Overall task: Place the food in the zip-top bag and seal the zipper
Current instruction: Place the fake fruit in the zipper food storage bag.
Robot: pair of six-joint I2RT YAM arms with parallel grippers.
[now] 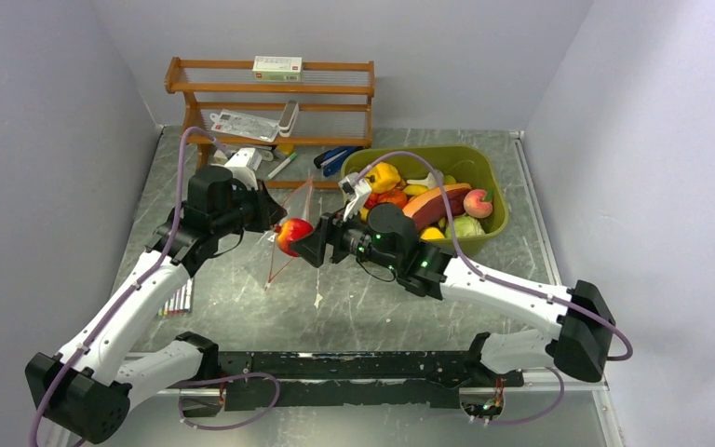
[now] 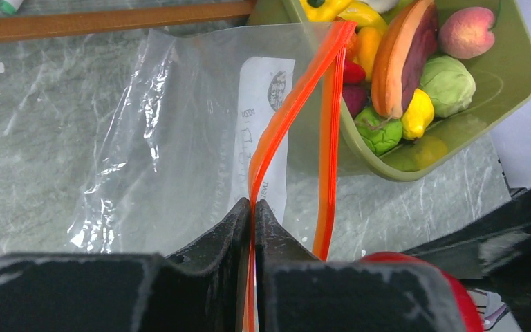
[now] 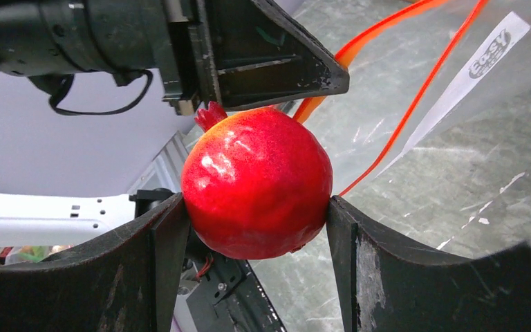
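We see the left hand [image 2: 253, 211] pinched closed on the zipper [image 2: 283, 124] of the zip-top bag [image 2: 173, 145]; the right hand [image 3: 256, 228] grips a red pomegranate [image 3: 249, 166] just beside it.

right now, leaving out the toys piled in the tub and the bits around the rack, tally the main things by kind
hands: 2 (left hand, right hand)
zip-top bag: 1
pomegranate: 1
green tub: 1
wooden rack: 1
total: 6
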